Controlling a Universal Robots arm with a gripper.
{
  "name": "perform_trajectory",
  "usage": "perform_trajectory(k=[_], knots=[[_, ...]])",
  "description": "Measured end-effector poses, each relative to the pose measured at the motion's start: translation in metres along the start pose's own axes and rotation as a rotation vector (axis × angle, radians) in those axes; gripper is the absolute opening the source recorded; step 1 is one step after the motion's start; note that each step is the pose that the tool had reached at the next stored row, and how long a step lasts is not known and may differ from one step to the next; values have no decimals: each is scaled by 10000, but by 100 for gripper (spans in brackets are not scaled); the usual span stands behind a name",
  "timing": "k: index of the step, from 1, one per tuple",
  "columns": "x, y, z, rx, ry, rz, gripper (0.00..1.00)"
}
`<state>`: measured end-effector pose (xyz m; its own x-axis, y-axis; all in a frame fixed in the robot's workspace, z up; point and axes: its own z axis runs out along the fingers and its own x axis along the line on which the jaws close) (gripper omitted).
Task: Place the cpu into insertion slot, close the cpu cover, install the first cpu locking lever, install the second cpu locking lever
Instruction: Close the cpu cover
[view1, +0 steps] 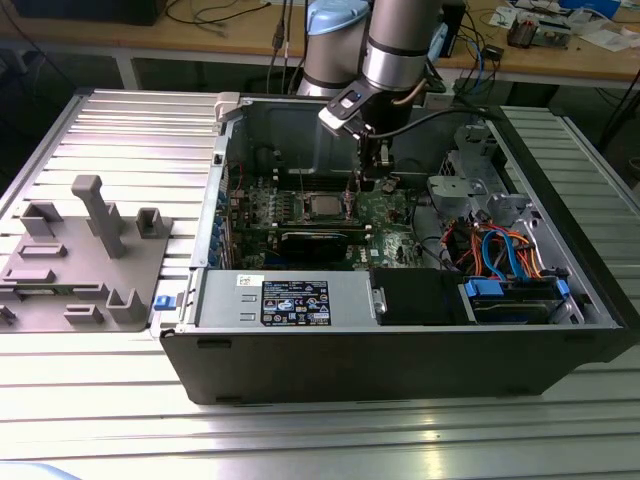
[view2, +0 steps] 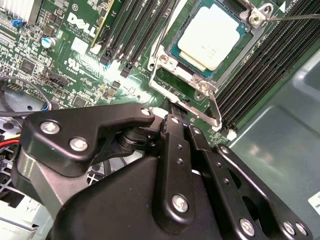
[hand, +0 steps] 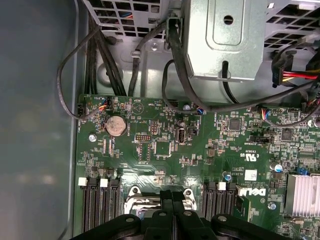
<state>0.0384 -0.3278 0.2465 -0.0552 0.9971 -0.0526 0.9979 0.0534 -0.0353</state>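
With its fingers together beside the socket, the black claw (view2: 172, 106) hovers; the silver-grey square cpu (view2: 216, 34) sits in the metal-rimmed insertion slot (view2: 173, 50), the thin silver cpu cover (view2: 172, 65) appears raised, and the wire locking lever (view2: 186, 104) seems unlatched.
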Motion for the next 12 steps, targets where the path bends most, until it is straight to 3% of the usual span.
perform_trajectory(k=[12], knots=[[4,-45,10,0,-2,-1,11]])
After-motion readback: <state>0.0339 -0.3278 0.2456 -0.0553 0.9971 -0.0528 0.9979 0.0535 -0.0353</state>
